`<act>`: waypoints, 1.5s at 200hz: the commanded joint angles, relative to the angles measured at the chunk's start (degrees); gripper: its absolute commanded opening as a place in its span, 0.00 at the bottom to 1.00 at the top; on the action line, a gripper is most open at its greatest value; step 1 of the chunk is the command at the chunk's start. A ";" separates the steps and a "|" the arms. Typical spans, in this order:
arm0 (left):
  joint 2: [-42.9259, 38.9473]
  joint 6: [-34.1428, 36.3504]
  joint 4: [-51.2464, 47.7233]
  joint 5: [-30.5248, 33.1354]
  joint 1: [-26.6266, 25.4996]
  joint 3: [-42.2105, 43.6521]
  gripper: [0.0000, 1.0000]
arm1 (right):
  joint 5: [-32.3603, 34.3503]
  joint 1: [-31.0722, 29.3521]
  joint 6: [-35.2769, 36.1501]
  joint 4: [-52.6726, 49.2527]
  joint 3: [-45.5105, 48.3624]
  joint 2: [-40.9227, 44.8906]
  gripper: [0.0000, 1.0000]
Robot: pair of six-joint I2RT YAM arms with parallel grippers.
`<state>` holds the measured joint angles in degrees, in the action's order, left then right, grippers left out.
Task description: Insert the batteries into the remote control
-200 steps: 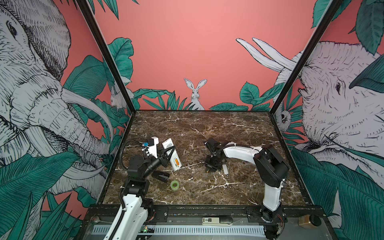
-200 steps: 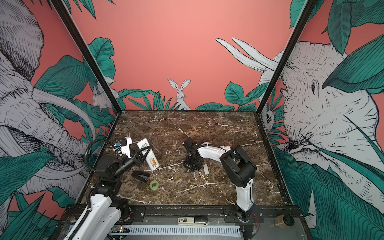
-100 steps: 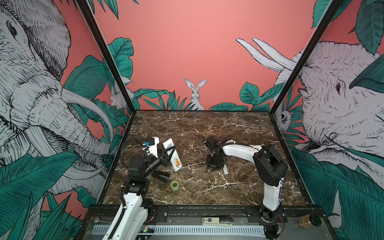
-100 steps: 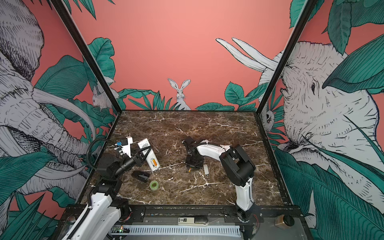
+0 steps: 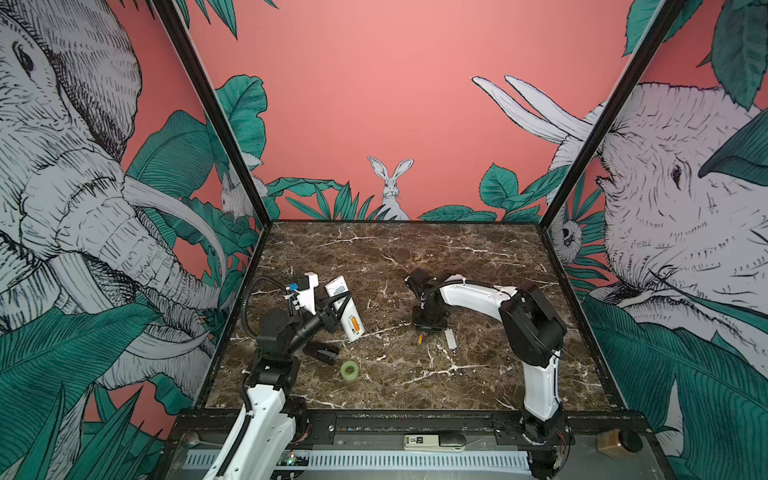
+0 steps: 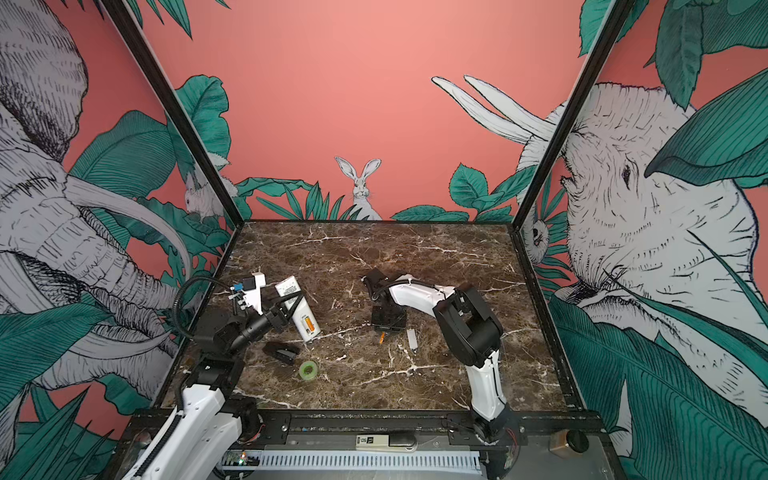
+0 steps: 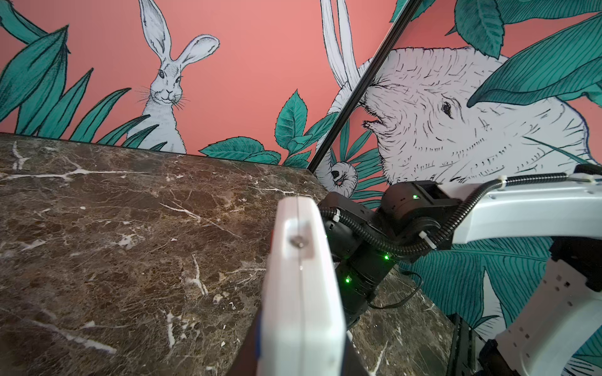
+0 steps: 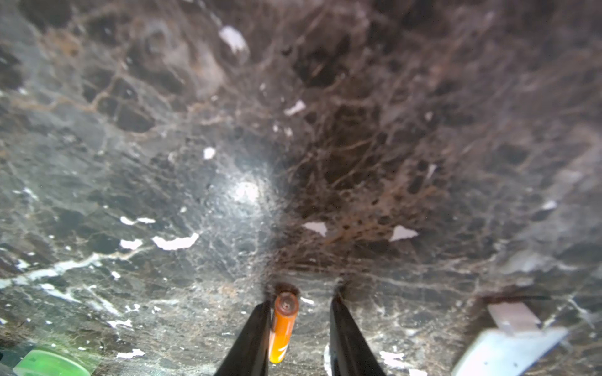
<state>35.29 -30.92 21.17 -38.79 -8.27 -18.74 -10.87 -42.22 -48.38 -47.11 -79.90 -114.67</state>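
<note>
Wrist-only: battery [image 8: 282,325] within parted right tool [image 8: 300,300]

White remote [image 5: 348,316] holds 1 battery [image 5: 353,323]; 2nd battery [image 8: 282,328] on tabletop [image 5: 415,257].

**A:** Left arm?
**B:** Elbow low, forearm angled up, left pincer [image 5: 338,305] clamped on the remote control [image 5: 336,286].
**A:** And the right?
**B:** Stretched inward, wrist turned straight down, right pincer [image 8: 299,301] with jaws apart.

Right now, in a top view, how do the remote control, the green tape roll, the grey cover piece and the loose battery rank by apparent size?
Largest to smallest:
1. remote control
2. green tape roll
3. grey cover piece
4. loose battery, only partly visible, so its place is unsure.
</note>
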 commanded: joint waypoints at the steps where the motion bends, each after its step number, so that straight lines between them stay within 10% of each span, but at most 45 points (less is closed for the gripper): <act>1: -0.13 -0.32 2.61 -0.79 -0.25 -1.13 0.00 | 2.72 0.31 1.61 -0.24 -0.01 -3.43 0.31; 139: 1.57 -0.93 -0.16 0.23 -0.17 -3.14 0.00 | 3.26 -0.59 3.29 7.62 8.36 -0.06 0.10; 300: 14.73 -12.72 10.99 0.97 -0.19 -5.13 0.00 | -3.35 -0.72 16.89 42.75 28.26 31.60 0.00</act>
<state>48.62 -40.95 26.87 -37.78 -8.27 -21.63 -10.48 -42.85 -34.30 -11.99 -52.23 -86.08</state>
